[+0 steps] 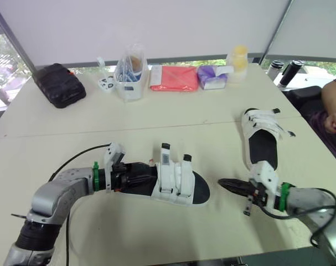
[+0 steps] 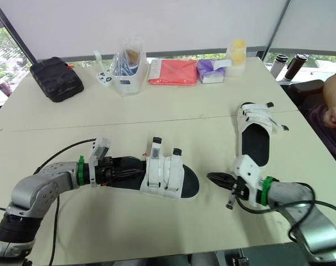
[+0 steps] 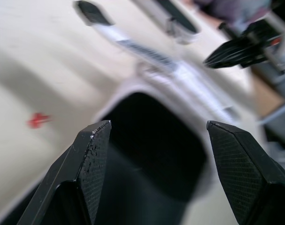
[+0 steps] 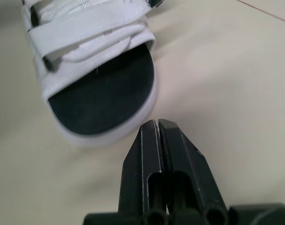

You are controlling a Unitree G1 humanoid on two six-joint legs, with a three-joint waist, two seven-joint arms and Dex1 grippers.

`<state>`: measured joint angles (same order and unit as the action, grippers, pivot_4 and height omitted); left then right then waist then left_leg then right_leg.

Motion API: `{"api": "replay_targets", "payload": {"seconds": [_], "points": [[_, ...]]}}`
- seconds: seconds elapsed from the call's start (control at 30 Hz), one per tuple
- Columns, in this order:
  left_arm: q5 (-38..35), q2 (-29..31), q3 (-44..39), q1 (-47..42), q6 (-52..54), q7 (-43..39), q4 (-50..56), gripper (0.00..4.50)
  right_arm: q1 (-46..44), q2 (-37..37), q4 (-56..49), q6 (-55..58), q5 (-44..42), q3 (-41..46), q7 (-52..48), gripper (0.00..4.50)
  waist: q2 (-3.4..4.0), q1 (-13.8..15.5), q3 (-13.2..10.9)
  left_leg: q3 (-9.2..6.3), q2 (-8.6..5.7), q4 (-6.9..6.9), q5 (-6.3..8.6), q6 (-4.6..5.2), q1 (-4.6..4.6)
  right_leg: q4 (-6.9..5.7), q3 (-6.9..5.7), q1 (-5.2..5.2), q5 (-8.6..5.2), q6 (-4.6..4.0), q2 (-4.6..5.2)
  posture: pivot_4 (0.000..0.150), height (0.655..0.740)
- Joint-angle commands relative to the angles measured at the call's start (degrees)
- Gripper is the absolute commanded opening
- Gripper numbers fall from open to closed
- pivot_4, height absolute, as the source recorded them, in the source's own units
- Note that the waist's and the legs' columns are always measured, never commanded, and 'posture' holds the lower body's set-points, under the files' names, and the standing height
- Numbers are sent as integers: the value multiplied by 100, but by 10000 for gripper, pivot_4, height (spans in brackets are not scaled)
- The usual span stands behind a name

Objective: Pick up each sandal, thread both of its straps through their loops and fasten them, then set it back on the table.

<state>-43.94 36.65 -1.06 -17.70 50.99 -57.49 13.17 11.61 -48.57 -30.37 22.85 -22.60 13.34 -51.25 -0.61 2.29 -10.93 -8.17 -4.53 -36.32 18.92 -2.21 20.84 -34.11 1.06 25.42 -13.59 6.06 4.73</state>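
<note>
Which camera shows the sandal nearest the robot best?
Left eye view: nearly the whole sandal, both strap ends sticking up. The right wrist view shows its toe and straps; the left wrist view, its footbed.

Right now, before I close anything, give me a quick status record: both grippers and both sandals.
Left gripper: open, straddling the near sandal at its heel end
Right gripper: shut, empty, just off that sandal's toe
Near sandal: flat on the table, strap ends sticking up
Far sandal: to the right, no gripper on it, straps laid across
</note>
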Motion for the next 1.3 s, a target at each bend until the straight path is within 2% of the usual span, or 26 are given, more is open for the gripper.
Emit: {"api": "replay_targets", "payload": {"seconds": [0.03, 0.17, 0.37, 0.47, 0.63, 0.73, 0.9, 1.0, 1.07, 1.2, 1.3], "points": [[-595, 190, -201, -245, 511, -357, -58, 33566, 234, 21, -314, 101, -156, 436, 68, 0, -9, -12, -6, 0, 0, -8, 0, 0, 2, -2, 0, 0, 2, 3, -2, 1500, 7400], [-382, 266, 274, -633, 548, -691, -397, 33566, 288, 171, -214, -19, 19, 369, 269, 0, -7, -9, -7, 3, 0, -38, 0, 0, 4, -8, 1, -7, 13, 8, -7, 1500, 7400], [164, -86, 1033, -1204, 285, -1042, -1113, 33566, 125, 357, -165, -69, 179, 112, 499, 0, -7, -6, -8, 4, -4, -93, -1, 2, 26, -12, 2, -11, 40, 16, -17, 1500, 7400], [190, -546, 1162, -1583, 307, -1095, -1606, 33566, 72, 461, -131, -106, 243, 17, 615, 0, -7, 8, -8, 1, -7, -105, -2, 2, 32, -16, 1, -10, 44, 16, -18, 1500, 7400], [176, -1254, 908, -2065, 470, -785, -2443, 33566, 102, 532, -63, -267, 467, -175, 681, 0, -6, -3, -8, 3, -12, -121, -2, 3, 40, -24, 1, -6, 51, 17, -18, 1500, 7400], [304, -1307, 994, -2094, 396, -861, -2513, 25776, 166, 562, -32, -315, 484, -172, 706, 0, -6, -25, -8, 4, -12, -134, -2, 3, 43, -31, 4, -2, 52, 18, -19, 1500, 7400], [355, -1266, 1093, -2136, 406, -1128, -2479, 1079, 147, 551, 79, -365, 504, -180, 700, 0, -6, -10, -7, 4, -16, -164, -2, 3, 46, -59, 6, -1, 52, 18, -18, 1500, 7400], [471, -1233, 1108, -2280, 264, -1285, -2583, 431, 88, 551, 156, -376, 517, -193, 687, 0, -6, -8, -7, 6, -30, -185, -2, 4, 41, -96, 13, -1, 52, 18, -6, 1500, 7400], [489, -1385, 693, -2789, -15, -1152, -3193, 431, 30, 548, 220, -369, 520, -180, 682, 0, -7, 8, -8, 5, -31, -192, -5, 0, 40, -109, 13, -1, 52, 18, -7, 1500, 7400], [321, -1986, -338, -3807, -433, -153, -4590, 431, -79, 574, 354, -394, 555, -239, 694, 0, -18, 2, -14, 4, -51, -196, -25, -11, 46, -112, 5, -2, 69, 23, -7, 1500, 7400], [335, -2740, -1114, -4301, -983, 1321, -5270, 431, -221, 633, 452, -401, 581, -344, 735, 0, -19, -2, -11, 4, -51, -197, -26, -10, 40, -114, 9, -3, 72, 27, -2, 1500, 7400]]}}
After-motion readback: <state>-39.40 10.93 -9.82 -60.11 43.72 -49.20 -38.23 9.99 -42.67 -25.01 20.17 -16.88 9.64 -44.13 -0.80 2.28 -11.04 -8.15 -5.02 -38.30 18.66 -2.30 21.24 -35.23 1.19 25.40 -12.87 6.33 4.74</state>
